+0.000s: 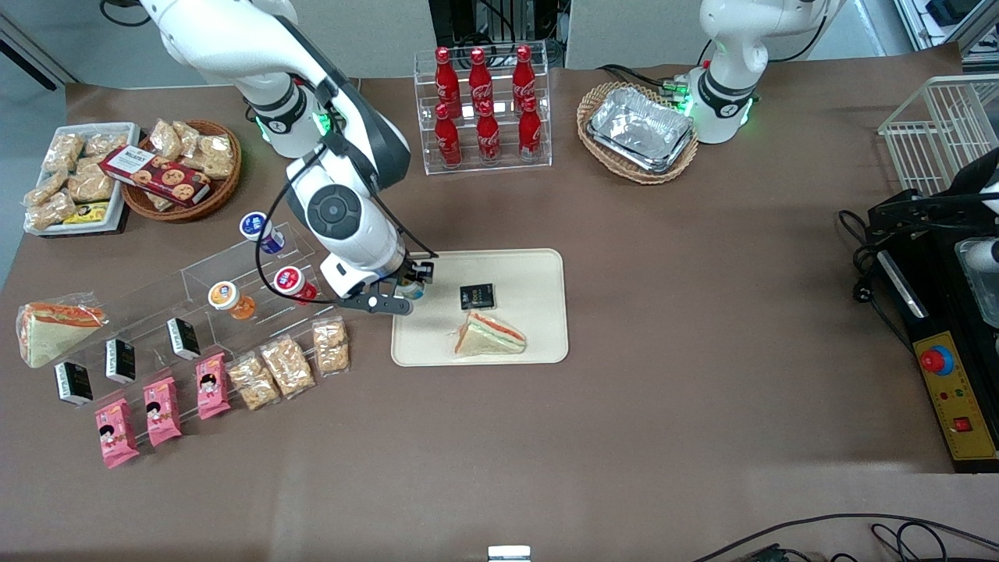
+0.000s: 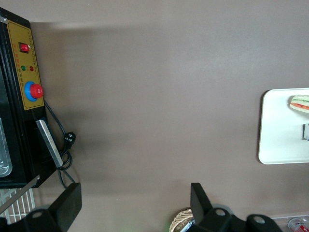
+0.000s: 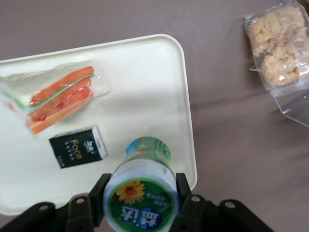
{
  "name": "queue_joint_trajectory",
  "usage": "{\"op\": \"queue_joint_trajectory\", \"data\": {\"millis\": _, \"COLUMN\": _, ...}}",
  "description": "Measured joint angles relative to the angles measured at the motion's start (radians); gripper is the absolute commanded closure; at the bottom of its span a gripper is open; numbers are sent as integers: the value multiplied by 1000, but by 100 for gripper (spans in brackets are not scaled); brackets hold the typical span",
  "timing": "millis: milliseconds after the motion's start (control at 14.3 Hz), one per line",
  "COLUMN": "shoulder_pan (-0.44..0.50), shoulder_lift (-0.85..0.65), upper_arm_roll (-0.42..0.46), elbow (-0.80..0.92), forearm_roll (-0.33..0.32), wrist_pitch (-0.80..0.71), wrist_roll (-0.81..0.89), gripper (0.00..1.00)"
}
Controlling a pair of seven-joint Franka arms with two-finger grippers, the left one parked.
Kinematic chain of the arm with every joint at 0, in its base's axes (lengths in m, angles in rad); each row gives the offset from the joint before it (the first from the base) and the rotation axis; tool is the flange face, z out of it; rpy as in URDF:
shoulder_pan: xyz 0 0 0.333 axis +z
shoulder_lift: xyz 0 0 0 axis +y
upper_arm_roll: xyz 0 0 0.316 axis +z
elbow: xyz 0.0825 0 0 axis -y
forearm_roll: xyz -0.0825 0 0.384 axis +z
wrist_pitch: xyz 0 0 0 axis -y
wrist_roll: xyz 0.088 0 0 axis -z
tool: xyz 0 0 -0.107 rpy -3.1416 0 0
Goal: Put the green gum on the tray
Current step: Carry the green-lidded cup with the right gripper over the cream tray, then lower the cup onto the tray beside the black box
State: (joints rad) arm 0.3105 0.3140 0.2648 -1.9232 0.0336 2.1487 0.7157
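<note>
Over tray (image 3: 186,92) edge | gripper (image 3: 141,193) clamped on gum (image 3: 140,193) | sandwich (image 3: 58,96), black box (image 3: 77,146) on tray

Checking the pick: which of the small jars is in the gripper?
The green gum, held in the gripper over the tray; the other jars sit on the clear rack.

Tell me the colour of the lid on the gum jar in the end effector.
Green, with a yellow flower mark: green gum, right wrist view.

a robotics lab: shop-style snacks laid on a brown-covered table (image 1: 702,312), with an emergency-stop control box (image 1: 956,390) alongside.
</note>
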Motion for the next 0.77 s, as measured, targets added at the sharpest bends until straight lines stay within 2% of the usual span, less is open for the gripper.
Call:
{"op": "queue_joint_trajectory", "data": {"millis": 701, "shoulder_pan": 2, "shoulder_lift": 119, "upper_arm_roll": -9, "elbow": -36, "forearm_roll": -102, "wrist_pitch": 159, "wrist_roll": 48, "gripper": 49}}
{"op": "queue_joint_trajectory", "data": {"millis": 771, "shoulder_pan": 3, "shoulder_lift": 128, "upper_arm_roll": -9, "elbow": -36, "forearm_roll": -102, "wrist_pitch": 171, "wrist_roll": 49, "gripper": 39}}
